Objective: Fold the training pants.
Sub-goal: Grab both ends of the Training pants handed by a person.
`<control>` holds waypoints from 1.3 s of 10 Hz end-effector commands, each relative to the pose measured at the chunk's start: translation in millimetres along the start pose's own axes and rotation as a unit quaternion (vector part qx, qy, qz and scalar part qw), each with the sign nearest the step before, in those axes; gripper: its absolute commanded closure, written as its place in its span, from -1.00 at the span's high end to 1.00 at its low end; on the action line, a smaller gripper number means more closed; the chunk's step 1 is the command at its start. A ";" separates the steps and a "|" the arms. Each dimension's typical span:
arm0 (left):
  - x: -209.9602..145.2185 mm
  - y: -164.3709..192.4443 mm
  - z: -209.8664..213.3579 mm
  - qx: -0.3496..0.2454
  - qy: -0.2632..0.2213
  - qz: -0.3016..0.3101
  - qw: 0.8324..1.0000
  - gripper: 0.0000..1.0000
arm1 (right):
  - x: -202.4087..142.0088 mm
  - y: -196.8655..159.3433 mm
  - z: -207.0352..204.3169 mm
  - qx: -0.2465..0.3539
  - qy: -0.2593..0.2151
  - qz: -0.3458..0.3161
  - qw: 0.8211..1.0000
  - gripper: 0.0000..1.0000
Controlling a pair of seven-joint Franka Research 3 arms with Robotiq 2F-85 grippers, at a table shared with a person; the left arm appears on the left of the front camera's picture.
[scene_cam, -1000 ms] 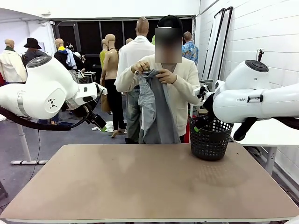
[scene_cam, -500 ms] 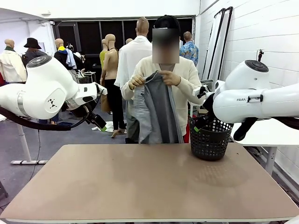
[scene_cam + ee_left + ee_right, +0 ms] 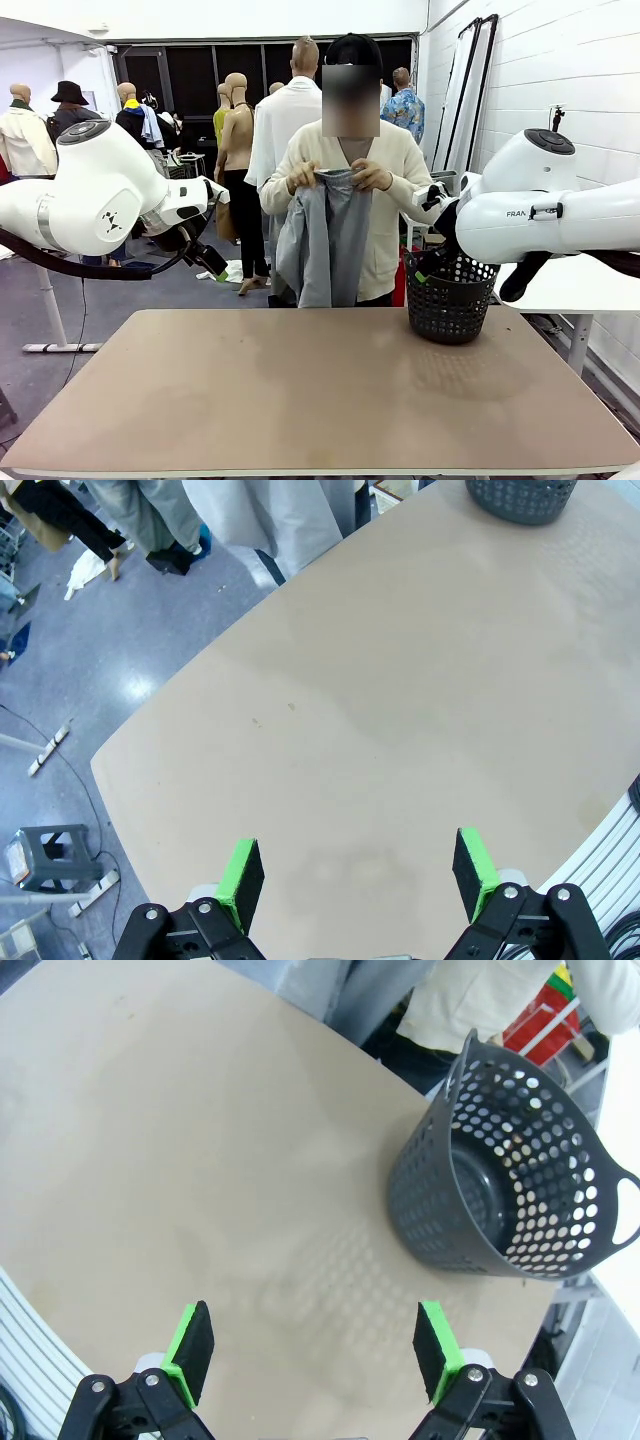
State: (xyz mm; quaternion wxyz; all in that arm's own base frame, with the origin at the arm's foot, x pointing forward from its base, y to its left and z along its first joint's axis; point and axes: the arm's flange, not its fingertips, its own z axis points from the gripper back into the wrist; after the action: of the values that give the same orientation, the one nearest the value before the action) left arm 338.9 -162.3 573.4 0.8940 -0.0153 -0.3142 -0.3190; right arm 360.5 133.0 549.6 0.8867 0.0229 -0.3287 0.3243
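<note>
One table [image 3: 300, 390]: bare tan top between the robot and the person; nothing lies on the middle of it, which I judge leaves room to spread the garment
Left arm [image 3: 90, 190]: drawn back off the table's left side, raised; I judge it waits out of the way
Right arm [image 3: 540, 210]: drawn back on the right side, above and beside the basket; likewise waiting, by my reading
Person [image 3: 395, 200]: stands at the far edge in a cream cardigan, both hands [image 3: 302, 178] at chest height, pinching the garment's top
Training pants [image 3: 325, 240]: in the air, hanging from those hands, beyond the far edge and not on the table; waistband up, legs down – long axis vertical; fabric bunched in loose folds; the lower ends reach the line of the table edge, and whether they go below it I cannot tell; held up this way, I judge, to shake them straight before they are laid down – no fold made yet
Basket [image 3: 447, 295]: black, perforated, upright on the far right part of the table; looks empty in the right wrist view
Left gripper [image 3: 357, 865]: jaws spread wide, grasping nothing, high over the table
Right gripper [image 3: 312, 1345]: jaws spread wide, grasping nothing; basket near, ahead of it
</note>
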 end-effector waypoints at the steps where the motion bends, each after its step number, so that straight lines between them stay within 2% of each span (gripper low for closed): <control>1: -0.4 -0.1 -0.5 -0.001 0.000 0.000 1.000 1.00 | -0.8 0.3 -1.1 0.004 0.000 0.000 1.000 1.00; 13: -0.4 -0.1 -0.5 -0.001 0.000 0.000 1.000 1.00 | -0.8 0.3 -1.1 0.004 0.000 0.000 1.000 1.00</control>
State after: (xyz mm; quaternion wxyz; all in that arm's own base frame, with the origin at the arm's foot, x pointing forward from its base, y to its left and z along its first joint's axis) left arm 338.9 -162.3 573.5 0.8940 -0.0153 -0.3142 -0.3190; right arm 360.4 133.0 549.6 0.8867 0.0229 -0.3287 0.3243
